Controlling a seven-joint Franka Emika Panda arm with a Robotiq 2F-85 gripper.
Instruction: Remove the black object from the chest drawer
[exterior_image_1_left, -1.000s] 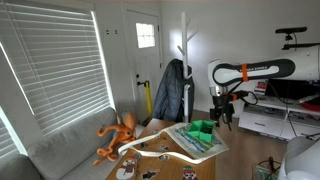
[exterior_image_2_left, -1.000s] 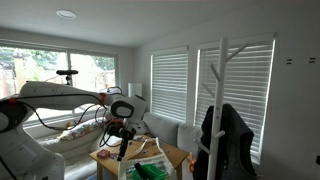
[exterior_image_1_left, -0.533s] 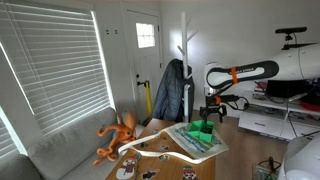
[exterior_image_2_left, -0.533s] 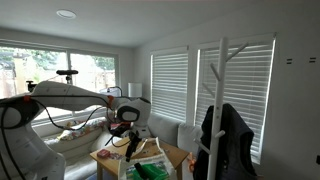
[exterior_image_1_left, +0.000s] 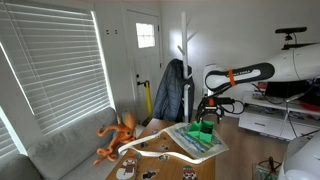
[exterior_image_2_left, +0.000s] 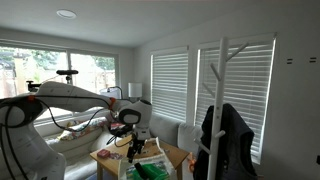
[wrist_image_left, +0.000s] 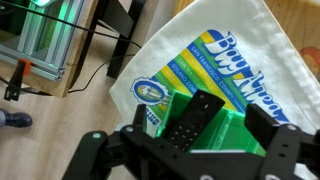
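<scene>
We are observing the gripper (wrist_image_left: 188, 152) spread apart over the black remote (wrist_image_left: 196, 115). It is lying on the chest drawer (wrist_image_left: 240, 128).

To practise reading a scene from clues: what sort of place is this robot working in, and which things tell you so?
Most likely a home living room: a grey sofa by window blinds, a coat rack hung with a jacket, and a front door.

Blinds (exterior_image_1_left: 55, 75), coat rack (exterior_image_2_left: 222, 95), sofa (exterior_image_1_left: 60, 150)
</scene>
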